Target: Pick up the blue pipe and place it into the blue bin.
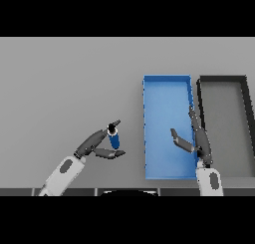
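Two bins sat side by side on the grey surface: a blue bin and, just right of it, a dark bin. The left hand had its fingers and thumb open on either side of the blue pipe, well left of the blue bin. The right hand hung over the blue bin's right side, fingers relaxed and spread, holding nothing.

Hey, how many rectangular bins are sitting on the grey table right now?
2. A blue rectangular bin sits right of centre, the right hand over its right wall. A dark grey rectangular bin lies beside it at the far right. None appears hidden.
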Controlling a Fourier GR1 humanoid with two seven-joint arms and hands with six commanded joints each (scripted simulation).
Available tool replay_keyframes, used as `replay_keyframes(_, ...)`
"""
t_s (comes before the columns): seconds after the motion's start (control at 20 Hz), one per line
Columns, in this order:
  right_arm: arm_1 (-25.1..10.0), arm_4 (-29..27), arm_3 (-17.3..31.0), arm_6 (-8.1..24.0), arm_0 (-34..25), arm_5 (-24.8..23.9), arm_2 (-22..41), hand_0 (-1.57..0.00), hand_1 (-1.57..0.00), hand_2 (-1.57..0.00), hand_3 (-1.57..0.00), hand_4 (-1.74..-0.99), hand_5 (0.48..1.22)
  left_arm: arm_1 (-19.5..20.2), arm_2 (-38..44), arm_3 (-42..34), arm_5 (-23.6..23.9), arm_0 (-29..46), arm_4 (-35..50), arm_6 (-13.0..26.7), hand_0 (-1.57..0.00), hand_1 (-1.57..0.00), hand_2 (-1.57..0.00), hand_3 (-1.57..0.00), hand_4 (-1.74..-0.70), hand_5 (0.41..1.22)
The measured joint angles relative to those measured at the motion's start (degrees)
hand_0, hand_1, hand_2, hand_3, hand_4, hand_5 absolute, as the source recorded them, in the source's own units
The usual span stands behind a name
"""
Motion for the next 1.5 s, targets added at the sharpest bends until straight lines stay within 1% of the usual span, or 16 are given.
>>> replay_keyframes(0.2,-0.5,1.0,-0.6,-0.8,0.8,-0.2,0.2,0.00,0.00,0.00,0.00,-1.207,0.650,-3.7,-0.3,3.1,-0.2,-1.5,0.7,-1.1,0.00,0.00,0.00,0.00,-1.11,0.463)
replay_keyframes(0.25,-0.3,0.9,-0.2,-0.4,0.8,-0.2,0.2,0.00,0.00,0.00,0.00,-1.210,0.653,-4.0,-0.3,2.9,-0.3,-1.2,1.1,-2.4,0.00,0.00,-0.05,-0.04,-1.14,0.502)
replay_keyframes(0.3,-0.2,1.1,-0.5,-2.3,2.0,-0.1,0.4,0.00,0.00,0.00,0.00,-1.213,0.655,-4.5,0.5,3.0,-0.4,-1.1,2.3,-3.0,0.00,-0.04,-0.15,-0.12,-1.19,0.550)
replay_keyframes(0.35,-0.2,1.3,-0.3,-2.0,1.8,-0.2,0.6,0.00,0.00,0.00,0.00,-1.217,0.655,-5.6,1.1,3.6,-0.6,-1.6,3.6,-2.5,-0.01,-0.16,-0.31,-0.28,-1.24,0.613)
replay_keyframes(0.4,0.0,1.0,-0.2,-2.1,1.3,0.0,0.6,0.00,0.00,0.00,0.00,-1.220,0.656,-6.7,1.4,4.6,-0.8,-1.8,4.4,-2.7,-0.12,-0.32,-0.49,-0.53,-1.28,0.735)
replay_keyframes(0.5,-0.1,0.8,-0.7,-1.6,1.2,0.1,0.5,0.00,0.00,0.00,0.00,-1.219,0.657,-8.1,1.6,4.5,-1.0,-0.6,5.7,-4.9,-0.60,-0.75,-0.87,-0.91,-1.44,0.910)
replay_keyframes(0.55,-0.2,1.0,0.6,-0.9,0.5,-0.2,0.2,0.00,0.00,0.00,0.00,-1.224,0.658,-8.3,1.5,4.1,-0.6,-0.6,5.3,-4.3,-0.80,-0.92,-1.01,-1.03,-1.50,0.972)
replay_keyframes(0.65,0.1,0.4,0.1,-1.3,0.7,0.0,0.2,0.00,0.00,0.00,0.00,-1.233,0.660,-8.2,1.4,4.1,-1.6,-0.3,5.6,-5.2,-1.07,-1.15,-1.21,-1.19,-1.58,1.062)
replay_keyframes(0.7,0.1,0.1,0.5,-0.8,0.5,0.1,0.0,0.00,0.00,0.00,0.00,-1.228,0.656,-8.5,1.1,3.6,-1.2,-0.4,5.4,-4.9,-1.17,-1.24,-1.28,-1.27,-1.55,1.094)
replay_keyframes(0.85,0.2,0.2,0.9,0.2,-0.6,0.1,0.1,0.00,0.00,0.00,0.00,-1.221,0.638,-9.1,0.2,2.5,0.7,-0.4,3.2,-4.6,-1.37,-1.40,-1.42,-1.42,-1.50,1.156)
replay_keyframes(0.9,0.0,-0.3,1.0,-0.1,-0.4,0.4,-0.2,0.00,0.00,0.00,0.00,-1.220,0.635,-8.8,0.3,2.2,0.8,0.3,2.6,-6.8,-1.41,-1.43,-1.45,-1.45,-1.49,1.169)
replay_keyframes(1.1,0.3,-0.8,0.5,-0.3,-0.1,0.7,0.0,0.00,0.00,0.00,0.00,-1.229,0.633,-10.4,1.0,-1.2,1.5,0.0,2.2,-7.8,-1.50,-1.51,-1.52,-1.52,-1.47,1.200)
replay_keyframes(1.15,0.5,-0.7,0.5,0.5,-0.8,0.4,0.0,0.00,0.00,0.00,0.00,-1.226,0.636,-10.7,1.4,-2.0,1.1,-0.4,2.5,-8.1,-1.52,-1.53,-1.53,-1.53,-1.47,1.204)
replay_keyframes(1.4,-0.4,1.2,0.8,0.3,-0.5,-0.1,0.2,0.00,0.00,0.00,0.00,-1.184,0.643,-12.0,2.3,-6.8,-0.7,-4.2,3.2,-4.1,-1.55,-1.56,-1.56,-1.56,-1.47,1.215)
replay_keyframes(1.45,-0.9,1.2,0.5,-0.7,0.1,-0.1,-0.2,0.00,0.00,0.00,0.00,-1.176,0.643,-12.4,2.1,-7.9,-1.2,-4.2,3.4,-4.0,-1.56,-1.56,-1.56,-1.56,-1.47,1.217)
replay_keyframes(1.5,-0.6,1.2,1.4,-0.1,-0.6,-0.2,-0.1,0.00,0.00,0.00,0.00,-1.170,0.644,-12.5,2.2,-8.5,-1.6,-5.0,3.2,-2.7,-1.56,-1.56,-1.56,-1.56,-1.47,1.217)
